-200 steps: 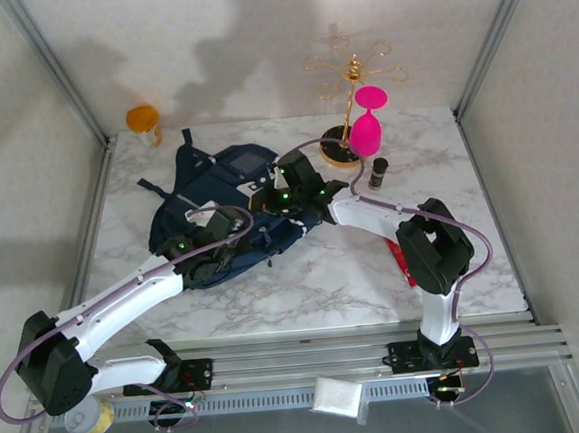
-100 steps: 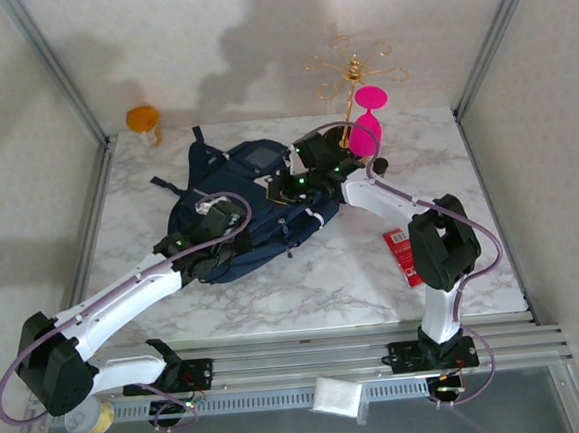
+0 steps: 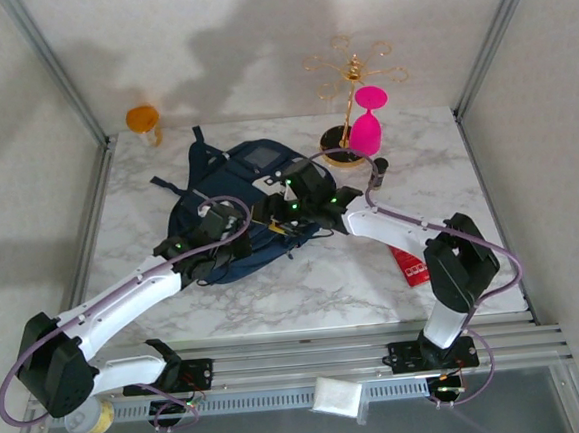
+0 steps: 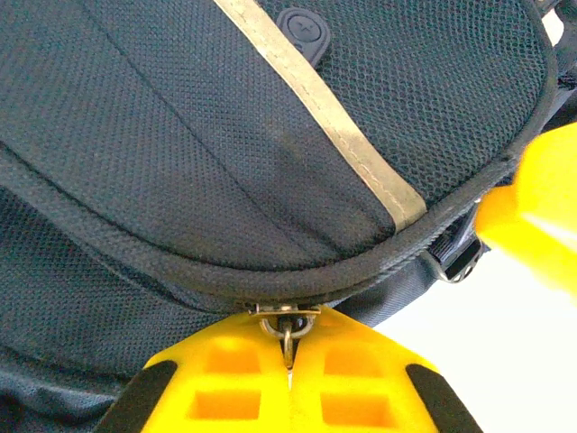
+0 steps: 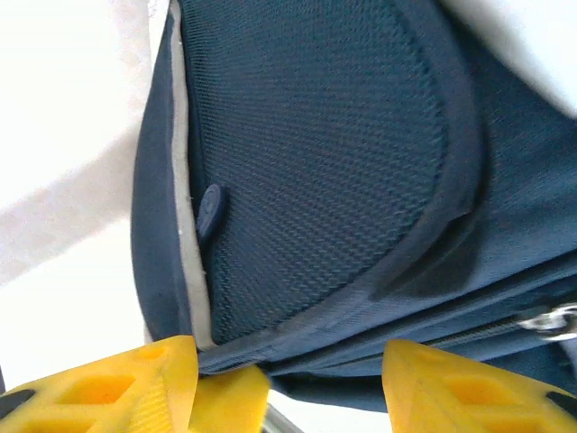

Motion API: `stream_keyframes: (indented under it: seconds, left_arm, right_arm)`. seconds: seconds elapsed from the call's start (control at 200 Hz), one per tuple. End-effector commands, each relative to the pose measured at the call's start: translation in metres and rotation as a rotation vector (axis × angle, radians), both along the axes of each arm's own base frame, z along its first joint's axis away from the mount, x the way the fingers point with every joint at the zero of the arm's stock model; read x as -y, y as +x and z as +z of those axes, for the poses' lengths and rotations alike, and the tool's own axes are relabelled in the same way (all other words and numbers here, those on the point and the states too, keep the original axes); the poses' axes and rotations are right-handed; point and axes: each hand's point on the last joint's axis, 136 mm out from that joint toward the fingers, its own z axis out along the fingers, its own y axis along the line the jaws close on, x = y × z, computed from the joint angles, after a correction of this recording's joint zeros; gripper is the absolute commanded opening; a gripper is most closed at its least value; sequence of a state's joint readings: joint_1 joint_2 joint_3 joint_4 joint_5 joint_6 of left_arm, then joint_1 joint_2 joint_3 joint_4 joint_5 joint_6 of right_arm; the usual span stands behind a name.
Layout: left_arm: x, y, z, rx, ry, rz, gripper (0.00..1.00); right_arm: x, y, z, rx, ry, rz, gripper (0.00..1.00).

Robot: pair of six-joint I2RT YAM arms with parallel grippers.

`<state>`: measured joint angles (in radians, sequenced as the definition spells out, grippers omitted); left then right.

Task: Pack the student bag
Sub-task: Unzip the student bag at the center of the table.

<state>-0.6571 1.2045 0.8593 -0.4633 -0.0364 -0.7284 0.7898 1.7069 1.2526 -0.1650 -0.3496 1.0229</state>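
White marble bench (image 3: 306, 295), pale walls all round. On its back left part, lying flat: the student bag (image 3: 229, 181), navy with a grey stripe. Behind it and to the right, well apart from the work: a pink glass (image 3: 368, 125), a gold stand (image 3: 350, 71), a small dark bottle (image 3: 378, 171). Near the right edge, a red packet (image 3: 409, 264). Off the far left corner, an orange cup (image 3: 142, 120).

Left fingers (image 4: 288, 361) shut tight on the small metal zip pull (image 4: 287, 327) at the rim of the front pocket (image 4: 270, 135). Same hold as a second ago.

Right fingers (image 5: 311, 392) now apart, the bag's edge between them. Shut a second ago, then opening bit by bit. Also drawn back nearer after reaching further out half a second ago. Bag itself shifted a little since a second ago.

Likely meaning: bag about to be gripped by the right side, zip pull caught by the left. Pocket seemingly shut, nothing packed yet. Next, probably a pull on the zip, with the bag held down to stop it sliding along.
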Motion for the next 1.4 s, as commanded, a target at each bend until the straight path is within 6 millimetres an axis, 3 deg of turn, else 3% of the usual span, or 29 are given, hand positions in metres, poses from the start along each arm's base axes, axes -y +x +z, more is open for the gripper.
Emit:
stream_keyframes:
  seconds: [0.0,0.115,0.185,0.355,0.451,0.526,0.606,0.661,0.776,0.831,0.946,1.056,1.186,1.277,1.397]
  left_arm:
    - [0.002,0.006,0.012,0.063,-0.027,-0.021,0.0]
    - [0.004,0.006,0.011,0.065,-0.03,-0.034,0.0]
    - [0.002,0.005,0.007,0.05,-0.019,-0.027,0.0]
    - [-0.012,-0.011,0.004,0.026,-0.034,0.033,0.0]
    - [-0.018,-0.021,0.001,0.008,-0.042,0.043,0.0]
    - [-0.002,-0.03,0.002,-0.01,-0.077,-0.028,0.0]
    - [0.02,-0.038,0.013,0.009,-0.116,-0.082,0.0]
    - [0.032,-0.04,0.017,0.005,-0.131,-0.098,0.0]
    - [0.035,-0.039,0.012,-0.013,-0.07,-0.081,0.0]
    - [0.034,-0.036,0.006,-0.023,-0.043,-0.065,0.0]
    - [0.03,-0.033,0.0,-0.029,-0.001,-0.066,0.0]
    - [0.007,-0.032,-0.017,-0.067,0.079,-0.034,0.0]
    - [0.004,-0.027,-0.021,-0.061,0.058,-0.045,0.0]
    - [0.009,-0.02,-0.017,-0.039,0.036,-0.056,0.0]
    - [0.018,-0.013,-0.014,-0.023,0.014,-0.065,0.0]
  right_arm:
    - [-0.015,0.025,0.018,0.013,0.083,-0.146,0.56]
    - [-0.022,0.033,-0.003,-0.031,0.091,-0.196,0.48]
    - [-0.03,0.04,-0.006,0.014,0.068,-0.198,0.36]
    - [-0.08,0.038,0.003,0.155,0.016,-0.006,0.0]
    - [-0.096,0.034,0.008,0.193,0.053,0.078,0.0]
    - [-0.101,0.029,0.011,0.251,0.035,0.182,0.0]
    - [-0.081,0.031,0.009,0.281,-0.031,0.232,0.0]
    - [-0.053,0.039,0.006,0.291,-0.078,0.21,0.0]
    - [0.013,0.065,0.003,0.269,-0.07,0.152,0.0]
    - [0.035,0.073,0.0,0.285,-0.105,0.152,0.0]
    - [0.059,0.075,-0.005,0.309,-0.099,0.222,0.0]
    - [0.085,0.085,-0.01,0.295,-0.12,0.217,0.0]
    - [0.098,0.099,-0.008,0.313,-0.216,0.146,0.0]
    - [0.091,0.088,-0.004,0.266,-0.188,0.107,0.32]
    - [0.081,0.053,-0.013,0.156,-0.157,0.068,0.54]
